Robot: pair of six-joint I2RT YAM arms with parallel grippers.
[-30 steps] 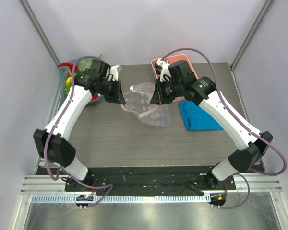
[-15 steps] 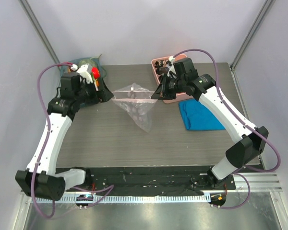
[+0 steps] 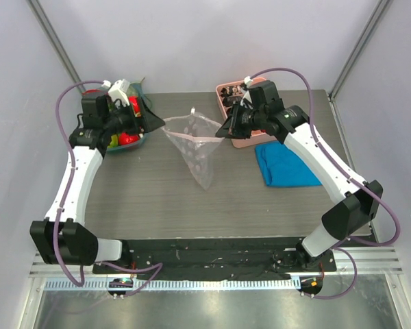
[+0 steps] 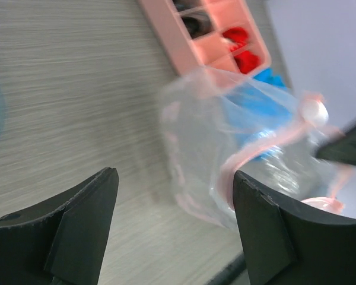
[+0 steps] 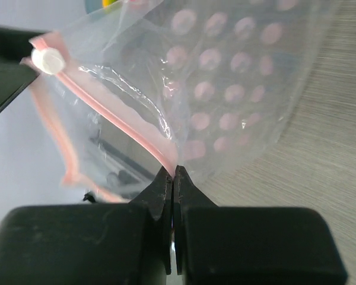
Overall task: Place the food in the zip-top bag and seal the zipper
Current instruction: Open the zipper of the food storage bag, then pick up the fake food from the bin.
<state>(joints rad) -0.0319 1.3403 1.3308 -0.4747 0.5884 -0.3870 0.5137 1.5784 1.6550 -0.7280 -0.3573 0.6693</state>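
Zip-top bag [image 3: 195, 147] between teal bowl [image 3: 131, 147] and pink tray [image 3: 242, 142], beside blue cloth [image 3: 284, 166]

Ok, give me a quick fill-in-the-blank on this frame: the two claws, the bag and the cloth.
1. The right claw is shut on the zip-top bag's ___ zipper.
2. The left claw is ___ and holds nothing.
3. The cloth lying next to the pink tray is ___ in colour.
Missing words: pink; open; blue.

A grey wood-grain table [image 3: 157, 202] stands between plain pale walls [image 3: 212, 41], with slim metal posts [image 3: 53, 41] at the two back corners.
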